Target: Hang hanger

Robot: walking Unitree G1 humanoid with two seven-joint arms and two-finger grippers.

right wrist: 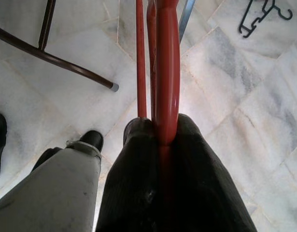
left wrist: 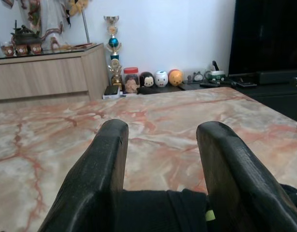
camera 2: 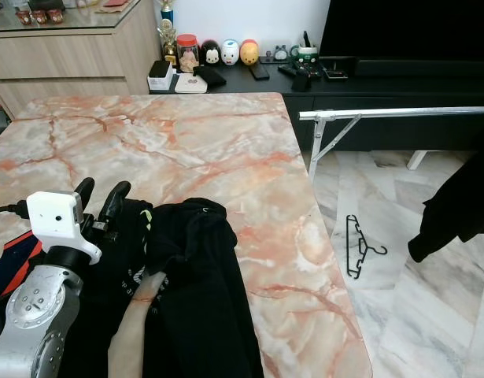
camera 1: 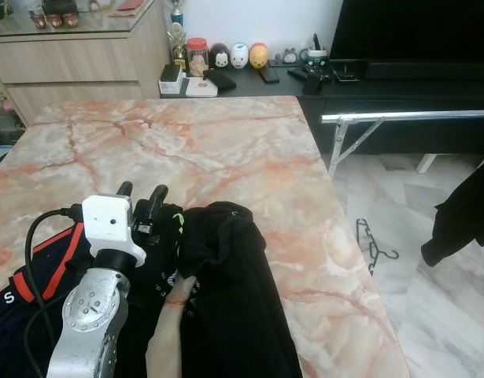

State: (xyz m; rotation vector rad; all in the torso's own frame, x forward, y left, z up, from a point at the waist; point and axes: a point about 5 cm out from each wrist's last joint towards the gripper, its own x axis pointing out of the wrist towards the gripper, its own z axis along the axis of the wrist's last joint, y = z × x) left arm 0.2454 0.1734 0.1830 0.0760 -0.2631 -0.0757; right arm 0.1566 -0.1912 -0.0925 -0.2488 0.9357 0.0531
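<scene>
The right gripper (right wrist: 162, 140) has its two black fingers closed tight on a red hanger (right wrist: 166, 72), which runs between the pads and away from the wrist over the pale marble floor (right wrist: 245, 96). The hanger is thin and stiff, most likely plastic, so it should be light and easy to carry, but its smooth bar may turn or slide in the grip. The hold sits on a straight bar; to hang it, the hook end must stay free, and that end cannot be made out here.

The left gripper (camera 1: 143, 197) rests at the near left of the marble table (camera 1: 226, 150), its fingers apart with nothing between them, just above a heap of black clothes (camera 1: 226, 283). This cloth is soft and limp.

A second, black hanger (camera 1: 371, 244) lies on the floor to the right of the table. Beyond it stands a silver rail (camera 1: 407, 116), probably the place for hanging.
</scene>
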